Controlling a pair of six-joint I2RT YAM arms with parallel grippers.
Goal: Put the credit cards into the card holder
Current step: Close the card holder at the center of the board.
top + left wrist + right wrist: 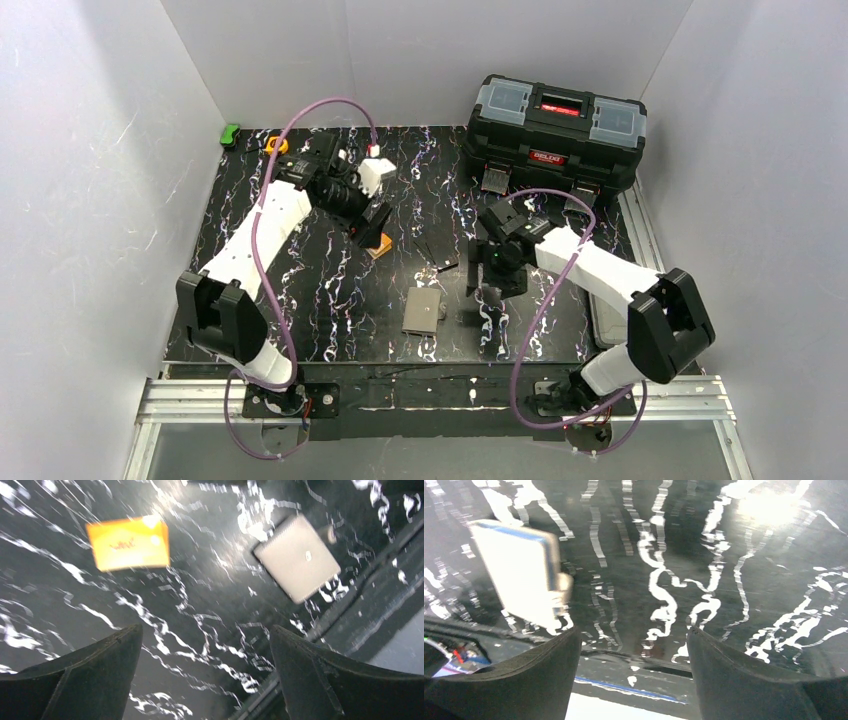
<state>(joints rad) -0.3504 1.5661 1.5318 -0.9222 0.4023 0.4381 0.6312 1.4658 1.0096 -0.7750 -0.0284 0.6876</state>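
Left arm and right arm bend inward; left pincer, right pincer spread wide.

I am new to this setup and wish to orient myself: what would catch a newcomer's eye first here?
The big black toolbox with a red label, at the table's far right, stands out most. The table itself is black with white veins, and the grey card holder lies flat near its middle. A bright orange block lies just ahead of the open, empty left gripper.
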